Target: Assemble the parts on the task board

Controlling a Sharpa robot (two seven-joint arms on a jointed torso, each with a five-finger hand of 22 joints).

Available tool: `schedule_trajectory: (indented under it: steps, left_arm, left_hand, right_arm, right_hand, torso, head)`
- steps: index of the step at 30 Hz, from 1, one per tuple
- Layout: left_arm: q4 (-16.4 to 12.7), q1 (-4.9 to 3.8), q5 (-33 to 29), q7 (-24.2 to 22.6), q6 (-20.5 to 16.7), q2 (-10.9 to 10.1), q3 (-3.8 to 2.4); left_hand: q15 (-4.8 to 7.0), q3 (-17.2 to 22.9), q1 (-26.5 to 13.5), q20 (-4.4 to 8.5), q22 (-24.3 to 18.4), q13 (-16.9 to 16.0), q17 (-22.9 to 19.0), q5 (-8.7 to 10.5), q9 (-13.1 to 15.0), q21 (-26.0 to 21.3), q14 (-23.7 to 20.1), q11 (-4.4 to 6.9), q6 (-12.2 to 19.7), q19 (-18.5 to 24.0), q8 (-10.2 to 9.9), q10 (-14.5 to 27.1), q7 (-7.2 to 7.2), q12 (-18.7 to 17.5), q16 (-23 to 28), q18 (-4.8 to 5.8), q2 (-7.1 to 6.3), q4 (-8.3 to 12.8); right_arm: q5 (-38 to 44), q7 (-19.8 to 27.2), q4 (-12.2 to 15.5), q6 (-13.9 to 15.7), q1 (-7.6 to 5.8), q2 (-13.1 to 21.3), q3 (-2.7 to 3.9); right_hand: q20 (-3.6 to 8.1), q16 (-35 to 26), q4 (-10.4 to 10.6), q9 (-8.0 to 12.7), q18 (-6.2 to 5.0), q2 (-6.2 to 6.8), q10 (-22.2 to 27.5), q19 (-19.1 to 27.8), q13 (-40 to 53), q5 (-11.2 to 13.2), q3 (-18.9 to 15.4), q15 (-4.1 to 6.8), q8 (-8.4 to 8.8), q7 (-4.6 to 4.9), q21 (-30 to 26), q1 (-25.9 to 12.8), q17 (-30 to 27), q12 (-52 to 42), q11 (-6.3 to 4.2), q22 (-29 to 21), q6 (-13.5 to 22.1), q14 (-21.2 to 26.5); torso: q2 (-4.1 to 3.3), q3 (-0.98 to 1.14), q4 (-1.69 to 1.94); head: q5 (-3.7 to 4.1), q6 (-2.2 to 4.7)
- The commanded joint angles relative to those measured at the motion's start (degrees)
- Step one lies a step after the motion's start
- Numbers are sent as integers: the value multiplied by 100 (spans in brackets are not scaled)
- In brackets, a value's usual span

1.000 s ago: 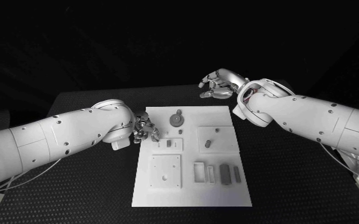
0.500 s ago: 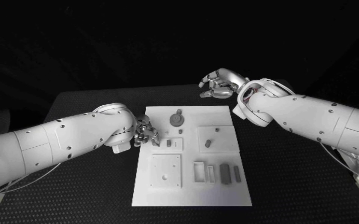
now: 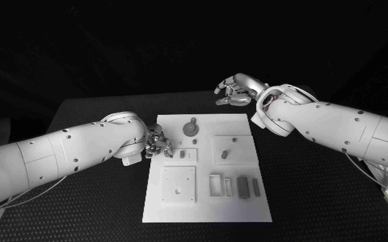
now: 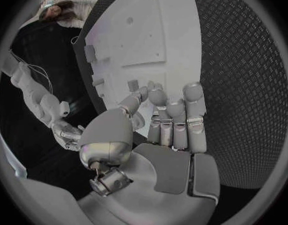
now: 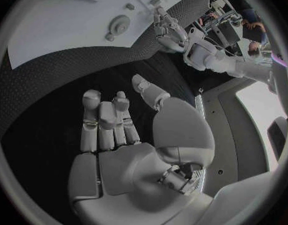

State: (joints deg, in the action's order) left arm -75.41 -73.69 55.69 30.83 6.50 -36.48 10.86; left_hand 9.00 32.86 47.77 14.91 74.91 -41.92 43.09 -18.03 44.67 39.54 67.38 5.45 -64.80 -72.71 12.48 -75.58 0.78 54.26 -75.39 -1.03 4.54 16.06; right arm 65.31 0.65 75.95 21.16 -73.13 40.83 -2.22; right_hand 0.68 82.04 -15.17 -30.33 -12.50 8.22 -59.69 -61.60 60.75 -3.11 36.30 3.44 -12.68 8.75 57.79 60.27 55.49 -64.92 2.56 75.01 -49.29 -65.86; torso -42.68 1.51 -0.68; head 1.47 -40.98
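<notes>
While we look down from the head camera, the task board (image 3: 207, 169) lies at the middle of the black table (image 3: 315, 197), and the grey parts sit on it: a round part (image 3: 190, 128) toward twelve o'clock of the board, a small peg (image 3: 224, 154) near its centre, and a row of upright blocks (image 3: 243, 187) toward five o'clock. Our left hand (image 3: 157, 143) rests at the board's nine o'clock edge, its fingers curled down together beside a small raised oblong plate (image 3: 186, 154); from this view we cannot tell whether anything is pinched. Our right hand (image 3: 235, 91) hovers beyond the board's far edge at about one o'clock, well apart from every part, fingers loosely bent and holding nothing.

From the left wrist, we see the left hand (image 4: 163, 125) with its fingers pressed side by side and the thumb folded toward them, the tips just over the board (image 4: 144, 30). A small part (image 4: 132, 85) lies just beside the fingertips; whether they touch it, we cannot tell.

From the right wrist, the right hand (image 5: 118, 130) shows its fingers (image 5: 103, 120) lying close together, thumb held apart, palm empty above the dark table, with the board (image 5: 68, 25) and round part (image 5: 120, 23) well away.
</notes>
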Motion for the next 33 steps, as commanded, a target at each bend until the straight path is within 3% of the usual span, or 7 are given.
schedule_trajectory:
  steps: [1,33]
  left_arm:
    - [7,8,62,8,36,23,5]
    - [112,13,378,142,384,109,9]
  left_hand:
    - [145,52,3,23,105,9,-6,-299,1022,15,104,83,-245,-1,717,-121,-78,17,-30,-116,60,14]
    - [147,65,-9,16,105,10,-1,-328,1085,32,119,97,-263,-16,739,-136,-92,31,-45,-106,51,22]
  right_arm:
    - [7,44,8,-57,2,2,3]
    - [7,47,-1,-64,2,12,3]
  right_hand:
    - [10,4,-11,8,-250,-31,28,-34,-8,-14,-20,5,26,38,-27,-2,-7,-27,9,43,-8,52]
    - [11,5,-13,9,-250,-32,29,-34,-11,-14,-20,6,25,38,-27,-1,-8,-30,9,44,-9,52]
  torso:
    - [1,-3,2]
    - [5,0,7]
  head:
    - [3,2]
    - [13,-42]
